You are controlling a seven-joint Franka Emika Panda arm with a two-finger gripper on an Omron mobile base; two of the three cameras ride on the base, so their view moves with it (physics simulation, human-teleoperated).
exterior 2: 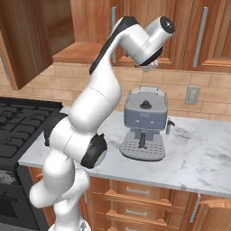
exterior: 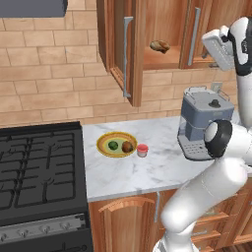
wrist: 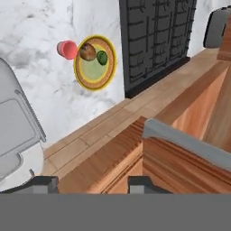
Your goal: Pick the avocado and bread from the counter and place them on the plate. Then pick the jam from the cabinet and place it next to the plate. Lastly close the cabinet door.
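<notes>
The plate [exterior: 104, 140] [wrist: 94, 79] sits on the counter [exterior: 147, 172] with the avocado [exterior: 113, 145] [wrist: 102, 57] and the bread [exterior: 128, 146] [wrist: 87, 52] on it. Touching distance from its rim stands the jam [exterior: 142, 150] [wrist: 67, 49], upright on the marble. The cabinet [exterior: 167, 59] stands open, and its cabinet door [exterior: 117, 49] [wrist: 189, 158] swings out over the counter with its grey bar handle showing. My gripper [wrist: 94, 184] is high up to the right of that door, open, with nothing between its fingertips.
A grey coffee machine [exterior: 202, 123] [exterior 2: 143, 122] stands on the counter under my hand. The black stove [exterior: 39, 172] [wrist: 155, 40] lies left of the plate. A lumpy tan pastry [exterior: 160, 46] rests on the cabinet shelf. Closed wall cabinets [exterior 2: 203, 31] continue to the right.
</notes>
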